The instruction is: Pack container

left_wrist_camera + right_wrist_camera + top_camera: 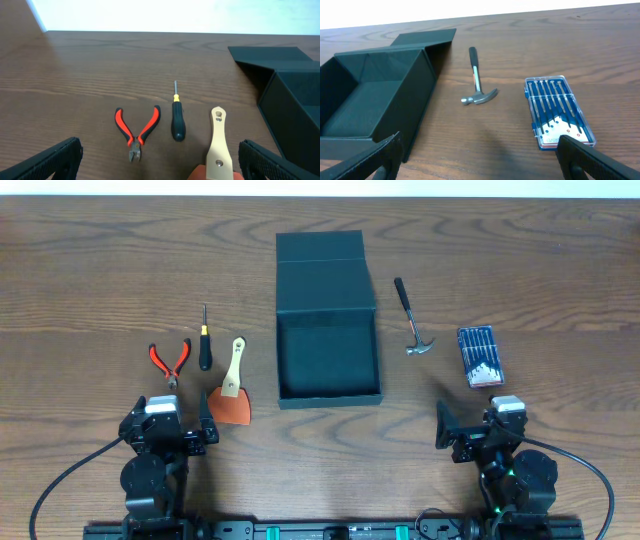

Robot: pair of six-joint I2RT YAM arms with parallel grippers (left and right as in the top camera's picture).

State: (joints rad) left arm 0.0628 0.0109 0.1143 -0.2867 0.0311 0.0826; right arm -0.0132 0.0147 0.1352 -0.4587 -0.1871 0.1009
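The dark teal container (328, 395) stands open at the table's middle, its flap lid (320, 248) laid back; it also shows in the left wrist view (295, 95) and right wrist view (415, 85). It looks empty inside. Left of it lie red-handled pliers (170, 361) (136, 131), a black screwdriver (205, 345) (177, 120) and a scraper with a pale handle and orange blade (232, 388) (218, 145). Right of it lie a small hammer (411, 317) (477, 80) and a blue screwdriver-set case (480, 356) (555, 111). My left gripper (176, 435) (161, 162) and right gripper (478, 430) (480, 160) are open, empty, near the front edge.
The wooden table (90, 270) runs wide to the left and right of the tools. A pale wall edge shows beyond the table's far side in the left wrist view (165, 15). Cables trail from both grippers at the front.
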